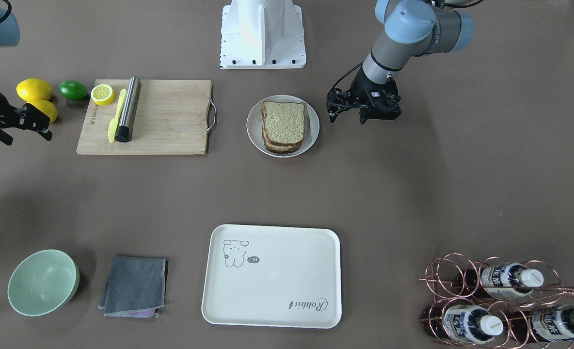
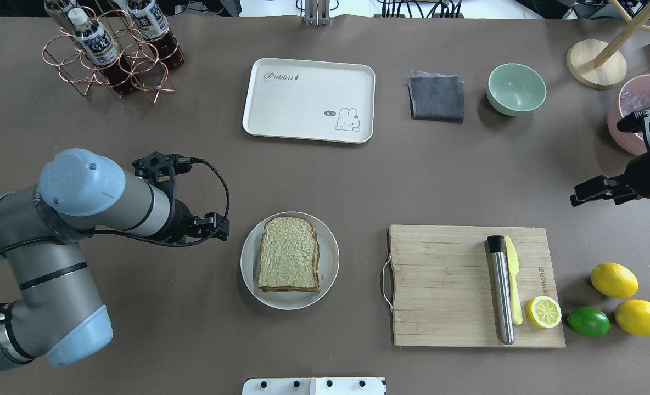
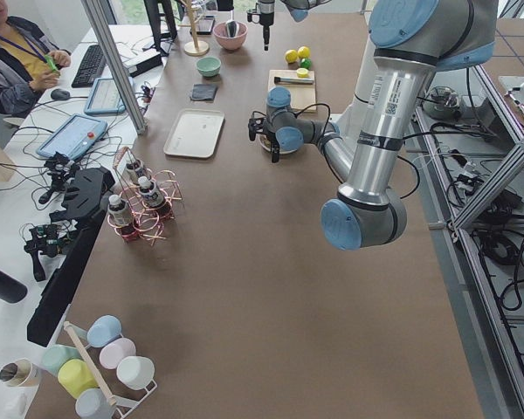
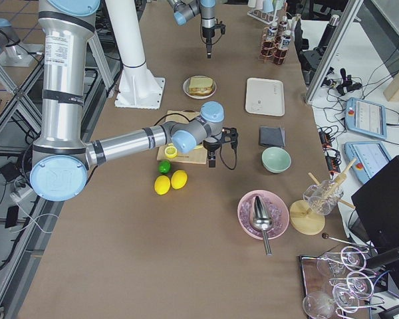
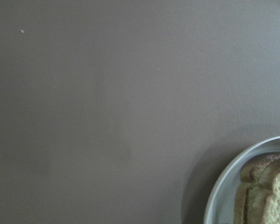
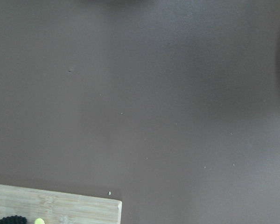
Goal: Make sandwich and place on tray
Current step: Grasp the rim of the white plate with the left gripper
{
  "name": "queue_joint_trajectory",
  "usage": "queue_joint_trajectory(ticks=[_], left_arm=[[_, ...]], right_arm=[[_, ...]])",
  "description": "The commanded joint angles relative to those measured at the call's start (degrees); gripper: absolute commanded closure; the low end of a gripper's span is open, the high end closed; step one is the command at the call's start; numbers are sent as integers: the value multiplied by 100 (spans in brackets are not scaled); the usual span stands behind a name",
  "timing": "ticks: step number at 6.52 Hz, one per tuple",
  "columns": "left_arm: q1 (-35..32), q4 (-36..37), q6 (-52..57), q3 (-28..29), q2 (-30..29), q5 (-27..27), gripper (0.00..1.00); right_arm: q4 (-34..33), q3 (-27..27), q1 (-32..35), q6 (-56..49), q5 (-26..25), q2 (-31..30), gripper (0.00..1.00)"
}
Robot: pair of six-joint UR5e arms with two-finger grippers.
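The sandwich (image 1: 283,123) is a stack of speckled bread slices with dark crust on a round white plate (image 1: 254,127) at mid-table; no egg shows. It also shows in the overhead view (image 2: 289,254) and at the lower right corner of the left wrist view (image 5: 266,191). The cream tray (image 1: 271,276) with the rabbit drawing lies empty at the far side (image 2: 308,100). My left gripper (image 1: 347,118) hangs open and empty just beside the plate (image 2: 218,225). My right gripper (image 1: 27,137) is open and empty, beyond the cutting board's outer end (image 2: 588,193).
A wooden cutting board (image 2: 446,285) holds a steel cylinder (image 2: 500,291), a yellow knife (image 2: 513,282) and a half lemon (image 2: 543,311). Two lemons (image 2: 614,280) and a lime (image 2: 588,321) lie beside it. A green bowl (image 2: 516,89), grey cloth (image 2: 436,97), bottle rack (image 2: 111,49) and pink bowl (image 2: 632,109) stand around.
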Motion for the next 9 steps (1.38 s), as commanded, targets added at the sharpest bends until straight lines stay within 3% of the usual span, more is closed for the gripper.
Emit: queue_joint_trajectory(ticks=[1, 4, 9], left_arm=[[326, 380, -23, 92, -473, 355, 22], [484, 391, 3, 259, -485, 487, 51], [599, 216, -32, 601, -572, 487, 52]], right_arm=[[13, 5, 13, -3, 0, -50, 0], [13, -4, 39, 6, 0, -50, 0], [13, 5, 39, 6, 26, -85, 0]])
